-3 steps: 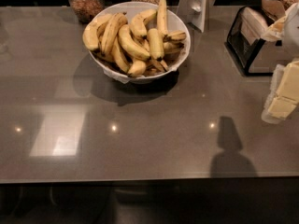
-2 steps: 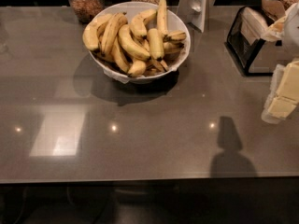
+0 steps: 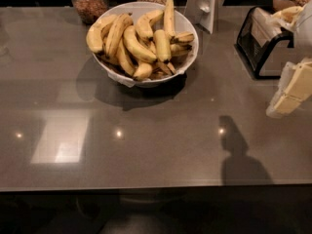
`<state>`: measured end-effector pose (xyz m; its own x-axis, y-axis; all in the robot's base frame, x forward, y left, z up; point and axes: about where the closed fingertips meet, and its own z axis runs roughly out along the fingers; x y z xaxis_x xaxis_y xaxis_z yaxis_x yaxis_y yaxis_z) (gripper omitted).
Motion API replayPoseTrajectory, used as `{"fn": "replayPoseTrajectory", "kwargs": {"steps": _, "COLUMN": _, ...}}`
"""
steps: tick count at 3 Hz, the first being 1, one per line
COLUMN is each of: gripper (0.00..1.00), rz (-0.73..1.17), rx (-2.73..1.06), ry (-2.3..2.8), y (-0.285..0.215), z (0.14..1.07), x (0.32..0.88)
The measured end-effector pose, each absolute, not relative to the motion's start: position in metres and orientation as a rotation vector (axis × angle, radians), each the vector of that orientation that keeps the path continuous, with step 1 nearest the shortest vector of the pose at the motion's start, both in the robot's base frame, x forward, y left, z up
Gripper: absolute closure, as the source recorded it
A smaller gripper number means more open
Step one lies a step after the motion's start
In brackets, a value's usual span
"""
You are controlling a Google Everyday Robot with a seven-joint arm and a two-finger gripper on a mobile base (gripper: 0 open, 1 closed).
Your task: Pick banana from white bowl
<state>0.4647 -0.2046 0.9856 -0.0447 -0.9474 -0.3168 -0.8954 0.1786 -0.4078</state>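
Observation:
The white bowl point(image 3: 187, 57) stands at the back middle of the grey counter, piled with several yellow bananas. A long, slim banana point(image 3: 169, 14) leans upright against the far rim, above the plumper ones. Brown-blotched bananas lie low at the bowl's right side. My gripper point(image 3: 288, 89), cream-coloured, hangs at the right edge of the view, well to the right of the bowl and lower in the frame. It holds nothing that I can see.
Two glass jars point(image 3: 89, 1) stand behind the bowl. A white upright stand point(image 3: 204, 6) is at the bowl's back right. A black wire rack point(image 3: 263, 45) with items sits at the far right. The counter's front edge runs along the bottom.

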Motion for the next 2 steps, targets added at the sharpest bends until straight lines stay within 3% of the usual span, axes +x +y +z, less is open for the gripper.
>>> {"fn": "replayPoseTrajectory", "kwargs": {"steps": 2, "gripper": 0.00, "rz": 0.008, "rx": -1.684, "ry": 1.492, "y": -0.176, "z": 1.012, "x": 0.547}}
